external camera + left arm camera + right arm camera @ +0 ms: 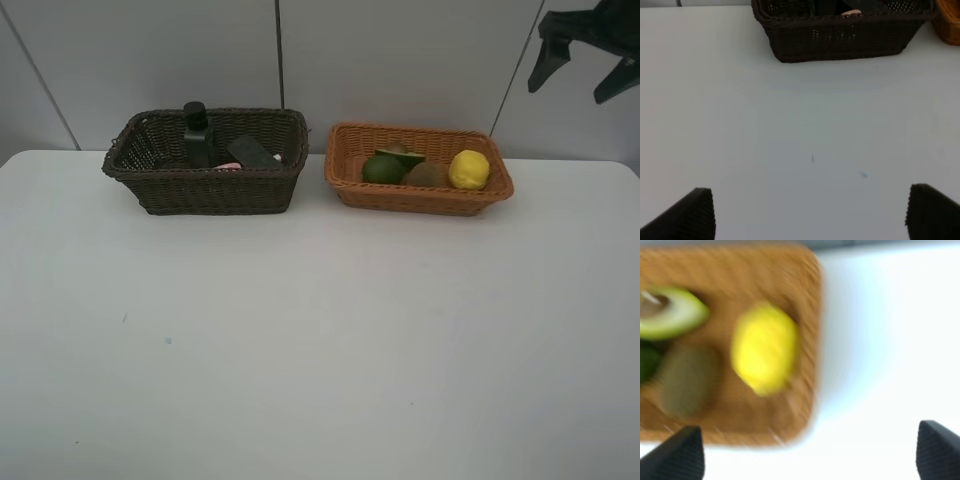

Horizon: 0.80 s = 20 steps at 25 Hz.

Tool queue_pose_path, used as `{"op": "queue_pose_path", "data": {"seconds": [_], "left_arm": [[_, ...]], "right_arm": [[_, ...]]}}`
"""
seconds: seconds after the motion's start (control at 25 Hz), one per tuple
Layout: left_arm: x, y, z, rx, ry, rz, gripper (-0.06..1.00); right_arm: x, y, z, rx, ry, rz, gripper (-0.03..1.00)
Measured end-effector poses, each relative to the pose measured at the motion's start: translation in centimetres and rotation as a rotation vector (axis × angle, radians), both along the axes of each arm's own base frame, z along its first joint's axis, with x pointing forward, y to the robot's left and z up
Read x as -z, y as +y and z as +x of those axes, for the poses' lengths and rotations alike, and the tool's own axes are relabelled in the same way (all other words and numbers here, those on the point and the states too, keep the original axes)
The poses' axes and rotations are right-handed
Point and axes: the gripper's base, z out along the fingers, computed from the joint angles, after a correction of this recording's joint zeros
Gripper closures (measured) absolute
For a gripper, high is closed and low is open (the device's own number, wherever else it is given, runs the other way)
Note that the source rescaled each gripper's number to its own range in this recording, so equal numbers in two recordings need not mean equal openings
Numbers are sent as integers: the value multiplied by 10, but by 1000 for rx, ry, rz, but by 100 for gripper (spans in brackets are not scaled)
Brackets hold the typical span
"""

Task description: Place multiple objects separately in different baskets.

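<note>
The dark brown basket (160, 185) stands at the back left of the white table and holds the dark green pump bottle (197, 134), the black eraser (253, 152) and a pink item (226, 166). The marker is hidden. The orange-tan basket (420, 198) to its right holds the whole avocado (382, 169), the halved avocado (401, 154), the kiwi (426, 174) and the lemon (468, 169). My right gripper (585, 62) is open and empty, high above that basket's right end; its wrist view shows the lemon (765, 347), kiwi (686, 380) and halved avocado (672, 315). My left gripper (810, 212) is open and empty over bare table in front of the dark basket (840, 37).
The white table (320, 340) stretches wide in front of both baskets. A grey panelled wall (400, 60) stands right behind them. The orange-tan basket's corner (950, 25) shows at the edge of the left wrist view.
</note>
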Motion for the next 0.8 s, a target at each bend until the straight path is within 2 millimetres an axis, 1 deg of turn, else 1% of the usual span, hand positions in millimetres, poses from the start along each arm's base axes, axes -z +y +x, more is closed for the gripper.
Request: {"op": "queue_pose_path", "data": {"seconds": [0.08, 0.12, 0.24, 0.28, 0.36, 0.44, 0.48, 0.52, 0.68, 0.72, 0.8], "left_arm": [[0, 0, 0, 0, 0, 0, -6], [0, 0, 0, 0, 0, 0, -6], [0, 0, 0, 0, 0, 0, -6], [0, 0, 0, 0, 0, 0, -6], [0, 0, 0, 0, 0, 0, -6], [0, 0, 0, 0, 0, 0, -6], [0, 0, 0, 0, 0, 0, -6], [0, 0, 0, 0, 0, 0, -6], [0, 0, 0, 0, 0, 0, -6], [0, 0, 0, 0, 0, 0, -6], [0, 0, 0, 0, 0, 0, -6]], "right_arm": [[-1, -7, -24, 17, 36, -10, -3], [1, -6, -40, 19, 66, -12, -3], [-11, -3, -81, 22, 40, -15, -3], [-11, -2, -94, 22, 41, -15, -3], [-17, 1, -123, 23, 22, -17, -3], [-18, 4, -153, 23, 14, -24, -3], [-23, 5, -171, 23, -13, -27, -3], [-25, 6, -184, 24, -33, -29, -3], [-26, 12, -243, 25, -114, -36, -3], [-27, 14, -261, 25, -147, -39, -3], [-30, 16, -288, 26, -214, -45, -3]]}}
